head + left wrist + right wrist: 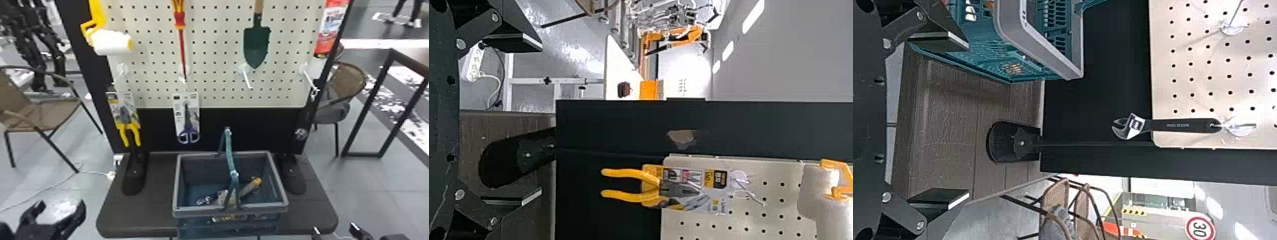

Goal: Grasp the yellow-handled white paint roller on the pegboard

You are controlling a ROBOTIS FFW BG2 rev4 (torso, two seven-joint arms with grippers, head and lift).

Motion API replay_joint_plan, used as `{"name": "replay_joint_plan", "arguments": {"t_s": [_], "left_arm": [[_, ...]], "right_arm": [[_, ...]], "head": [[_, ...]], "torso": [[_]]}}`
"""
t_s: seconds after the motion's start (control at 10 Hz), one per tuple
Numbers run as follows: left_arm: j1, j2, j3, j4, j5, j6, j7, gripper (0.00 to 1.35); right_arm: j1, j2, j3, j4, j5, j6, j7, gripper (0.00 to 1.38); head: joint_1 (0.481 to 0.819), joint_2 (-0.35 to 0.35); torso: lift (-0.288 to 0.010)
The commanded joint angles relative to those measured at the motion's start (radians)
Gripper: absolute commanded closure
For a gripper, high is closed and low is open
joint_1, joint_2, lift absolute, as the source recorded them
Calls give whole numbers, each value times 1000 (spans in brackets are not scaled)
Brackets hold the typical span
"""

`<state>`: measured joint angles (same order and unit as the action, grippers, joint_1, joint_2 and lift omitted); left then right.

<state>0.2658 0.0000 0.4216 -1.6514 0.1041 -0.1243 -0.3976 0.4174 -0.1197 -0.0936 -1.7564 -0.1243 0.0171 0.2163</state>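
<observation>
Paint roller (111, 42): on the pegboard (214, 75)
My left end effector (60, 204): wide open, empty
My right one (334, 228): wide open, empty

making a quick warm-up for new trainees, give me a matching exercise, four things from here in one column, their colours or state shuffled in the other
Things:
1. paint roller
2. trowel
3. scissors
4. basket

Descriptions:
A. grey rim, a few items inside
B. purple-blue handles
C. yellow handle, white sleeve
D. dark green blade

Pairs: 1-C, 2-D, 3-B, 4-A
</observation>
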Motion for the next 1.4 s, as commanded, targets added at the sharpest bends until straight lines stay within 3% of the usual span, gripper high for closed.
{"name": "replay_joint_plan", "arguments": {"t_s": [0.0,0.2,0.5,0.7,0.9,1.0,1.1,1.2,1.3], "left_arm": [[-36,-3,25,-113,8,161,-41,279],[-115,-3,59,-235,22,379,-84,279],[-290,0,92,-301,19,614,-173,279],[-396,77,92,-318,68,727,-188,279],[-494,176,77,-317,144,824,-191,274],[-543,233,48,-297,170,844,-191,272],[-594,284,8,-238,259,847,-193,271],[-642,327,-41,-149,324,782,-221,279],[-691,368,-66,-116,295,784,-256,274]], "right_arm": [[3,0,0,0,0,9,0,248],[4,0,0,0,3,20,0,248],[1,-8,0,0,9,34,2,248],[-2,-9,2,2,14,43,2,248],[-12,-9,2,9,12,47,2,248],[-12,-9,2,11,12,47,2,248],[-16,-9,2,12,12,47,2,248],[-20,-9,3,18,11,47,2,246],[-26,-9,3,23,11,47,9,245]], "head": [[549,0],[549,0],[549,0],[549,0],[549,0],[549,0],[549,0],[549,0],[549,0]], "torso": [[-100],[-100],[-100],[-100],[-100],[-100],[-100],[-100],[-100]]}}
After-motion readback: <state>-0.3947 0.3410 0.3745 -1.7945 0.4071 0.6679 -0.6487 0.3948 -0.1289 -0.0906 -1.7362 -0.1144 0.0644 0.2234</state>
